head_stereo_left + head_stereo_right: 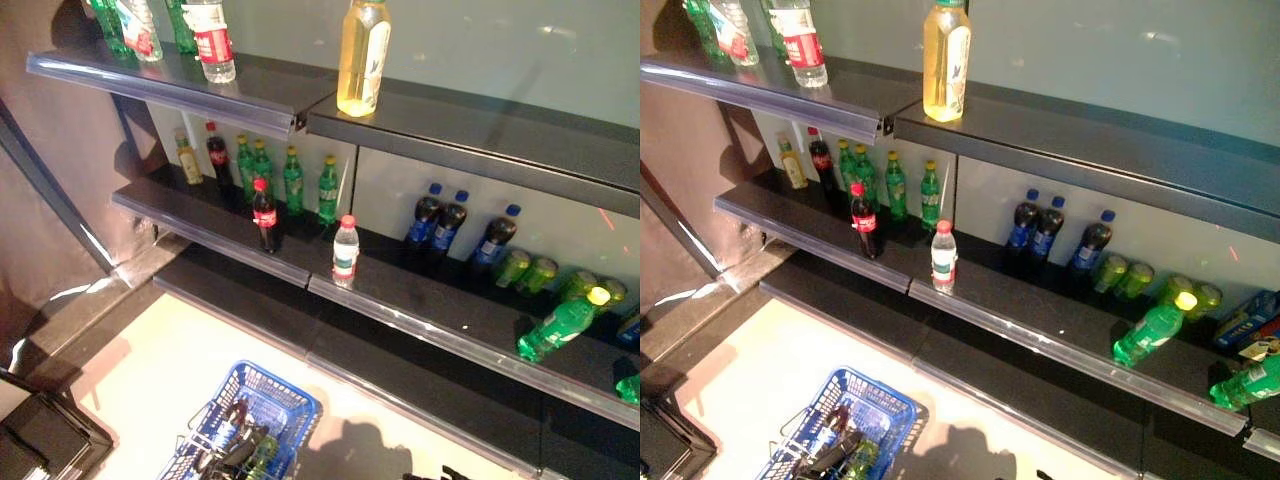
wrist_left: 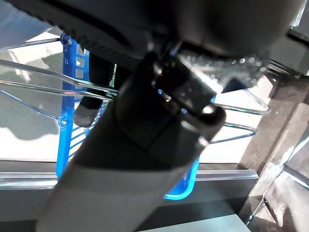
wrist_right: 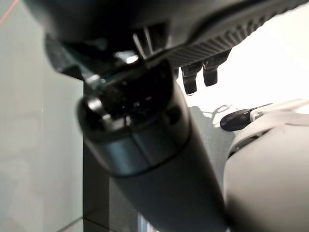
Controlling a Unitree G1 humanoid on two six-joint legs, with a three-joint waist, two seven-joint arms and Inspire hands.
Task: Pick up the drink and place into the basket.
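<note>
The blue basket hangs low in front of the shelves, at the bottom of the eye views. My left hand is shut on its thin wire handles; the left wrist view shows the thumb lying across them. Something green shows inside the basket under the hand. On the middle shelf a small water bottle with a red cap and a cola bottle stand near the front edge. My right hand shows in its wrist view, fingers relaxed and holding nothing.
A tall yellow drink stands on the upper shelf, with bottles at its left end. The middle shelf holds green bottles, dark bottles with blue caps, green cans and a green bottle standing near the front edge. A dark box sits at lower left.
</note>
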